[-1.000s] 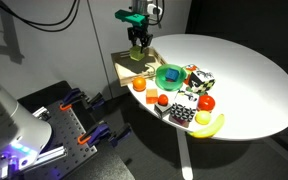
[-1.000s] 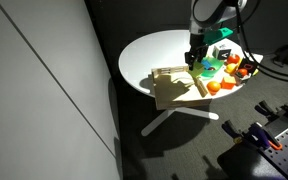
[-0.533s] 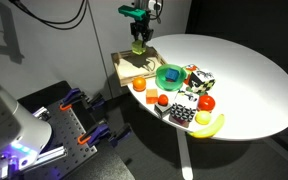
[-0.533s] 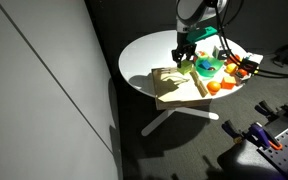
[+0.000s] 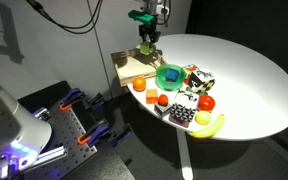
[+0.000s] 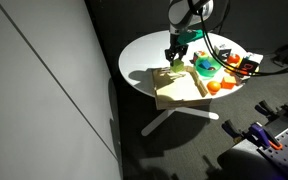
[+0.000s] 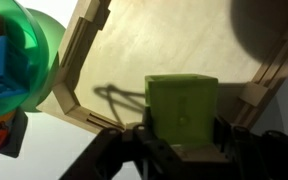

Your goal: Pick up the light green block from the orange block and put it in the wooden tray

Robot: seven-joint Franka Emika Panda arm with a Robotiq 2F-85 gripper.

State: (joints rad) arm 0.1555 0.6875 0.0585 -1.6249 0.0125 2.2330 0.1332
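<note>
In the wrist view the claw (image 7: 182,142) is clamped on the light green block (image 7: 182,105) at lower centre of the frame. The tray (image 7: 164,40) lies beneath, its floor spreading toward the top (bowl (image 7: 24,50) at upper left, outside it). The block hangs close over the lower rim, so a nudge up-frame before release looks wise.
</note>
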